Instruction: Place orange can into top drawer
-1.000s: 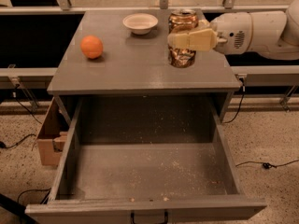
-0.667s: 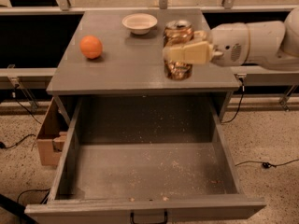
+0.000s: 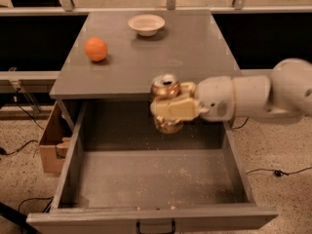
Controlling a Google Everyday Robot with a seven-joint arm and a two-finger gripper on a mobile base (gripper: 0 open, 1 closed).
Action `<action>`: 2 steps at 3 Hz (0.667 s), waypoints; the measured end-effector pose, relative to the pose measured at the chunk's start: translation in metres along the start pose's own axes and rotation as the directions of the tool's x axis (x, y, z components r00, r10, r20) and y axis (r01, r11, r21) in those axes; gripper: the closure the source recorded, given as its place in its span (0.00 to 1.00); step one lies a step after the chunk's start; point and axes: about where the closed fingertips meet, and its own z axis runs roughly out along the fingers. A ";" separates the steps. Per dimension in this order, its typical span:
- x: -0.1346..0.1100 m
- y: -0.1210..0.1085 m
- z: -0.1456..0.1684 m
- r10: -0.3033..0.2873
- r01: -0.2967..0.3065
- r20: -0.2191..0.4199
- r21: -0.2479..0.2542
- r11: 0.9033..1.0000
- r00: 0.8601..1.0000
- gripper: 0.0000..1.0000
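Observation:
The orange can (image 3: 165, 88), coppery gold with a silver top, is held upright in my gripper (image 3: 171, 109), which is shut on its side. The white arm reaches in from the right. The can hangs in the air over the back of the open top drawer (image 3: 146, 177), just in front of the cabinet top's front edge. The drawer is pulled far out, with a speckled grey floor and a small dark handle (image 3: 155, 226) on its front.
On the grey cabinet top (image 3: 195, 48) lie a round orange fruit (image 3: 96, 48) at the left and a small white bowl (image 3: 146, 24) at the back. A cardboard box (image 3: 51, 143) stands on the floor left of the cabinet. Cables run across the floor.
My gripper has carried the can off the cabinet top, moving it left and toward the front, so it now hangs over the open drawer.

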 end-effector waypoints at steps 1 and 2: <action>0.061 0.003 0.048 0.048 -0.048 0.028 0.000 0.999 0.998 1.00; 0.118 -0.003 0.107 0.081 -0.080 0.082 -0.012 0.997 0.993 1.00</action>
